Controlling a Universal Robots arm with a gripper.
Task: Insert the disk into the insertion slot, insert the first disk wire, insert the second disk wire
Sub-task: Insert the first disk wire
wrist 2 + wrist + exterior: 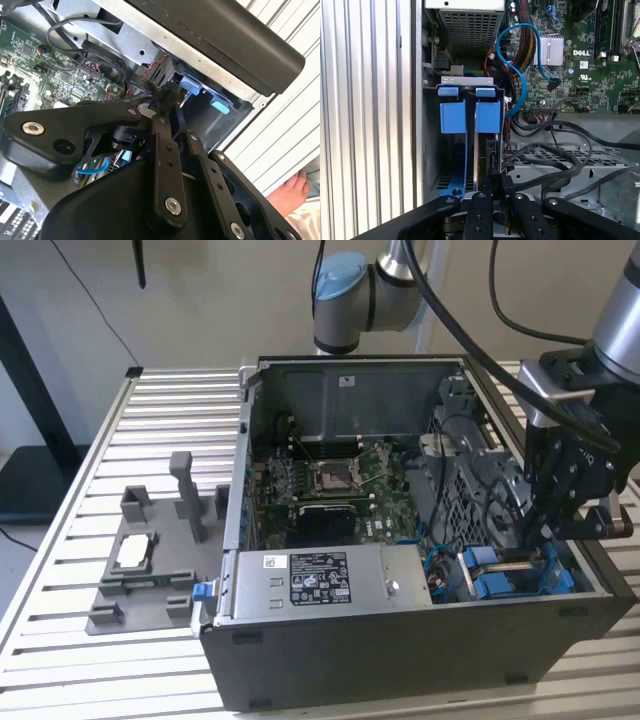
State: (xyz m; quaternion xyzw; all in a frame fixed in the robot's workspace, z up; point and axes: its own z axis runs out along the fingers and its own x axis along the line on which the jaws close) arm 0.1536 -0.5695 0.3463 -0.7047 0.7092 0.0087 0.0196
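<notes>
Open dark grey metal computer case (pixel 400 650): the perforated grey drive cage's insertion slot (pixel 431 150) contains the blue-framed silver-grey disk (pixel 487 116). The black gripper (pixel 496 191), just beside the disk, is clamped on a black wire connector (pixel 170 93).

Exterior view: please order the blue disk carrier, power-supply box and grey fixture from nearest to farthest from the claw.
The claw grips a black connector.
1. blue disk carrier, beside the claw.
2. power-supply box, farther along the case.
3. grey fixture, on the table, exterior view's left.
</notes>
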